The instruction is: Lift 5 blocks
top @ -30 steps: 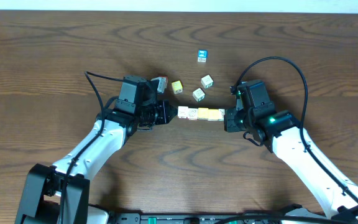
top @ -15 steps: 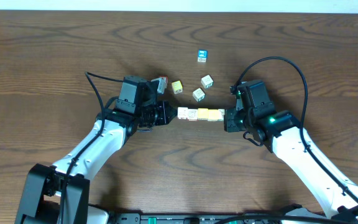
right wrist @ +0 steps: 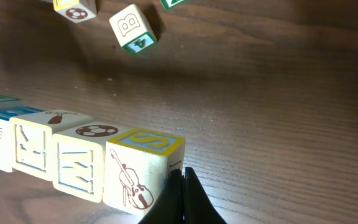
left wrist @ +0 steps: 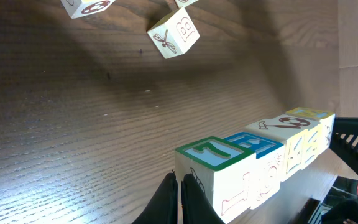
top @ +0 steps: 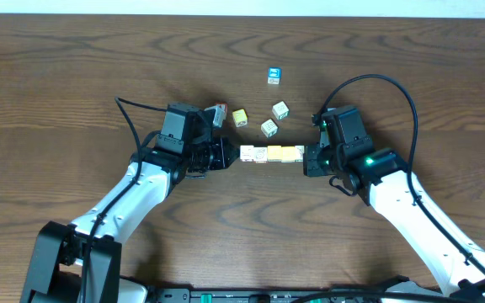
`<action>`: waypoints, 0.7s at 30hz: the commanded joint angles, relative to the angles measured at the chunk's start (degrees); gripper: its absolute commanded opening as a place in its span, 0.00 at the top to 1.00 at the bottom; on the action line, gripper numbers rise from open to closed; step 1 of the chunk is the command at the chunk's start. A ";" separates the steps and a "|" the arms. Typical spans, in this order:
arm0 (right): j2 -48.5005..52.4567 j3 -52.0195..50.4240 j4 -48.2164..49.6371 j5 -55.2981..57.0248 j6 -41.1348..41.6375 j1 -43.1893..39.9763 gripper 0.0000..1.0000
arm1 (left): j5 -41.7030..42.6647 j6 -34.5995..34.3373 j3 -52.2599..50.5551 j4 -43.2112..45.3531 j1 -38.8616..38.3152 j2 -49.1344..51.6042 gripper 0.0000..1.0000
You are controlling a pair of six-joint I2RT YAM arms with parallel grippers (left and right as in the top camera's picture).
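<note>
We see the blocks in one row at mid-surface, squeezed endwise between the left hand and right hand, each with fingers together. The row hangs clear of the table (overhead, its count blurs). Loose cubes lie just beyond, some cut off in the wrist views.

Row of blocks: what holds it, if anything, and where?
The row of blocks is clamped at its two end faces, between the left gripper and the right gripper, both with jaws shut.
</note>
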 commanded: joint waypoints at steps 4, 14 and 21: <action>-0.72 2.29 1.31 -15.76 -0.92 2.47 0.99 | 10.78 -0.13 3.13 1.36 -2.78 -1.62 0.93; -0.72 2.29 1.11 -14.93 -0.90 2.49 0.99 | 10.27 -0.09 3.13 1.20 -2.78 -4.90 0.93; -0.72 2.32 1.09 -14.93 -0.90 2.47 0.99 | 10.25 -0.09 3.13 0.09 -2.78 -4.92 0.93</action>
